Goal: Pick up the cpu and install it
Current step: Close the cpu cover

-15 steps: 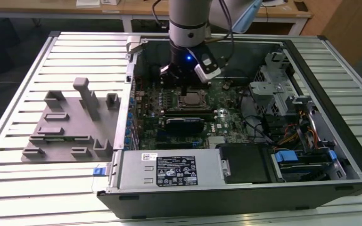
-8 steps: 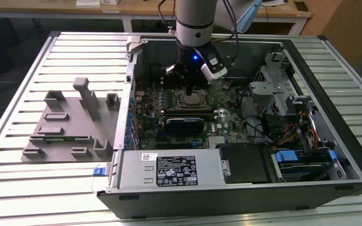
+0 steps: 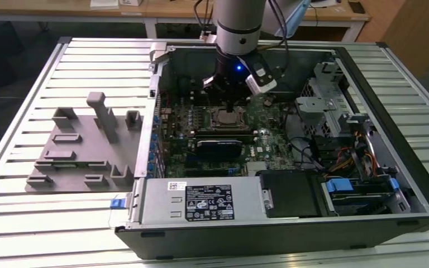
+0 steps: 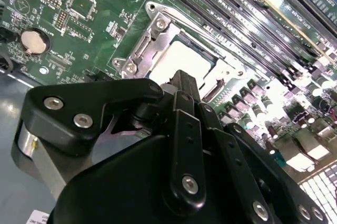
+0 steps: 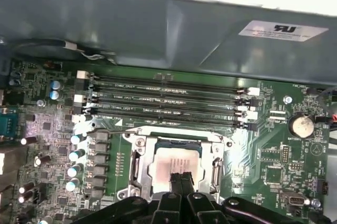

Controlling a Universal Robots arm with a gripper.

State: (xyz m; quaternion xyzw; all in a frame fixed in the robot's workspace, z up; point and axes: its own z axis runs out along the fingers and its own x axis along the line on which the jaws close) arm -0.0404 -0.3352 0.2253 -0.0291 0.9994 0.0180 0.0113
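Well, from the exterior view's left we pass the grey fixture [image 3: 80,148]. At the middle the cpu [image 5: 174,162] lies flat in the socket frame [image 5: 138,156], so we judge seating is in hand. The arm [image 3: 237,28] stands upright, and the gripper [image 5: 181,175] sits just over the chip with its jaws pinched together on nothing. Any further move calls for a light, square touch.

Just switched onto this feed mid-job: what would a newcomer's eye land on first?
The arm reaches down into the open computer case lying on the slatted table, in the middle of the exterior view. In the first wrist view its shut gripper hangs right over the pale cpu lying in the socket frame beside the memory slots. A grey fixture block stands at the exterior view's left of the case.
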